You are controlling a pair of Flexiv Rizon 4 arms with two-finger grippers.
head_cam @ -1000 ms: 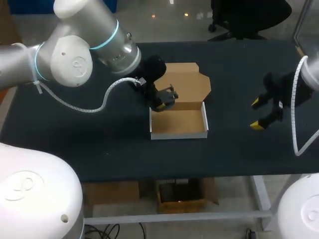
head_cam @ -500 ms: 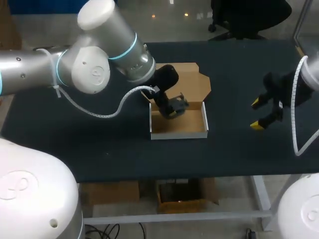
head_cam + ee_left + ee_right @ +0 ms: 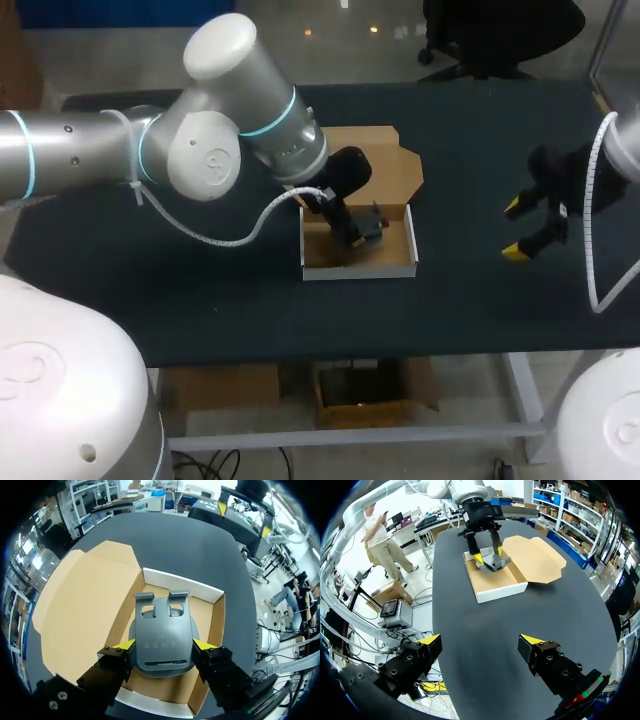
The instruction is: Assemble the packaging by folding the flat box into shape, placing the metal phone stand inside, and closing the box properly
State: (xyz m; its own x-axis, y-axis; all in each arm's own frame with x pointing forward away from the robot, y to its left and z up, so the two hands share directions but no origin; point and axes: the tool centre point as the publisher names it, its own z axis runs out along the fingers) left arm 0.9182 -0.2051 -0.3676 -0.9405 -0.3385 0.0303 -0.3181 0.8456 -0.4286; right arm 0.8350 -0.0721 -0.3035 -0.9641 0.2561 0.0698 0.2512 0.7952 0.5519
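Note:
The box [image 3: 405,270] stands folded into a shallow tray with white outer walls, its brown lid [image 3: 385,160] lying open flat behind it. My left gripper [image 3: 358,230] is shut on the grey metal phone stand [image 3: 162,635], holding it over the tray's inside; the yellow fingertips [image 3: 123,645] press its two sides. In the right wrist view the same stand [image 3: 492,562] hangs over the box [image 3: 495,582], near its far end wall. My right gripper [image 3: 480,640] stands open over bare tabletop, well to the right of the box [image 3: 525,228].
The dark table mat [image 3: 200,290] surrounds the box with free room in front and to both sides. The left arm's white cable [image 3: 230,238] loops down to the left of the box.
My left arm has carried the phone stand rightward and forward, from the box's back left corner to over the tray's inside. The right arm has kept still.

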